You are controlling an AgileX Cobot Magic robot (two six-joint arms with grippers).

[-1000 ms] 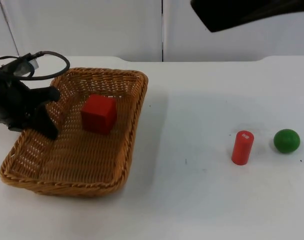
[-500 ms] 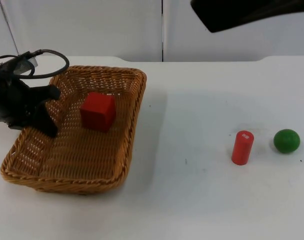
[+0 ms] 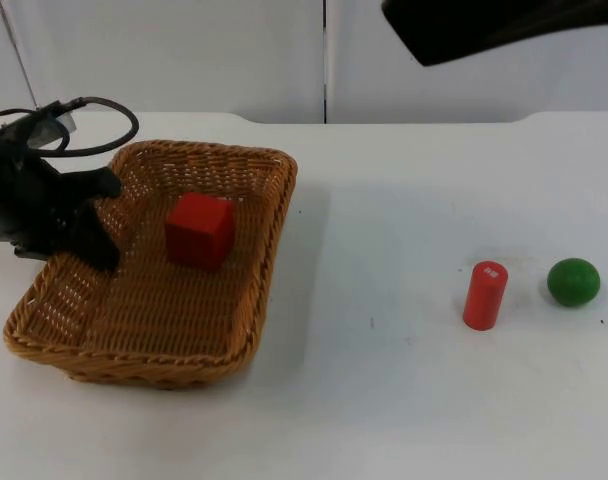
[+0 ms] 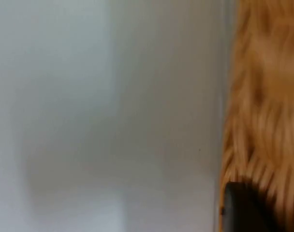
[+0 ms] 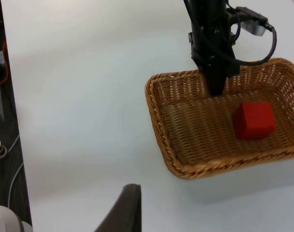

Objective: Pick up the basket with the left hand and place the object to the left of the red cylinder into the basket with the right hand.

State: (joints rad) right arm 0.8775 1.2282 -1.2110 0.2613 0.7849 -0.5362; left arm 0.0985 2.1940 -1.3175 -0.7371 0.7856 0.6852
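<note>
One red cube (image 3: pixel 198 230) already seen in basket (image 3: pixel 239 345), near table's left edge, rim being released by left gripper (image 3: pixel 96 222). Right gripper (image 5: pixel 130 203) held high; finger state unclear. Next: likely left gripper moving clear of the rim.

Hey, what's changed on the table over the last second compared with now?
The basket, being released at its left rim by the left hand, has shifted slightly and tilted a little, its near edge moving; the red cube inside barely moved with it. The red cylinder and green ball stayed put. The right arm still waits, raised above the table.
</note>
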